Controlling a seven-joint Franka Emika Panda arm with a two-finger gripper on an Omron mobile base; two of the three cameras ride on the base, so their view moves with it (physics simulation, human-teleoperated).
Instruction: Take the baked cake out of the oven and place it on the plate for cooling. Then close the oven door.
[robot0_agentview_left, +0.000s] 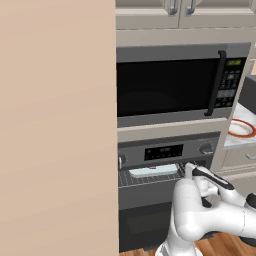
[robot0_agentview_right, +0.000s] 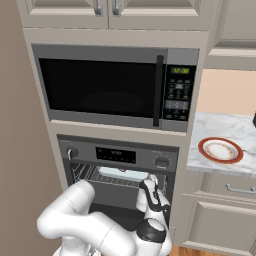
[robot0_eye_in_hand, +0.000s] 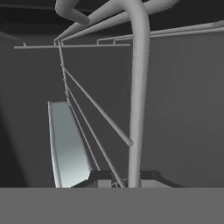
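The oven (robot0_agentview_left: 165, 151) (robot0_agentview_right: 117, 154) stands open, its oven door (robot0_agentview_left: 145, 227) swung down below the cavity. A pale tray (robot0_agentview_left: 152, 171) (robot0_agentview_right: 122, 173) (robot0_eye_in_hand: 65, 144) lies on the wire rack (robot0_agentview_left: 150, 179) (robot0_eye_in_hand: 139, 87). The baked cake is hidden from me. My gripper (robot0_agentview_left: 190, 168) (robot0_agentview_right: 151, 179) (robot0_eye_in_hand: 127, 178) is at the right end of the rack front, open around one of the rack's thick bars, which runs up between the fingertips in the hand view. The plate (robot0_agentview_left: 241, 128) (robot0_agentview_right: 220, 150), white with a red-orange rim, sits on the counter to the right.
A black-windowed microwave (robot0_agentview_left: 170, 87) (robot0_agentview_right: 105, 85) hangs right above the oven. A tall beige panel (robot0_agentview_left: 57, 125) walls off the left side. The marble counter (robot0_agentview_right: 225, 127) carries the plate, with drawers (robot0_agentview_right: 227, 189) beneath. Cabinets (robot0_agentview_right: 110, 12) are overhead.
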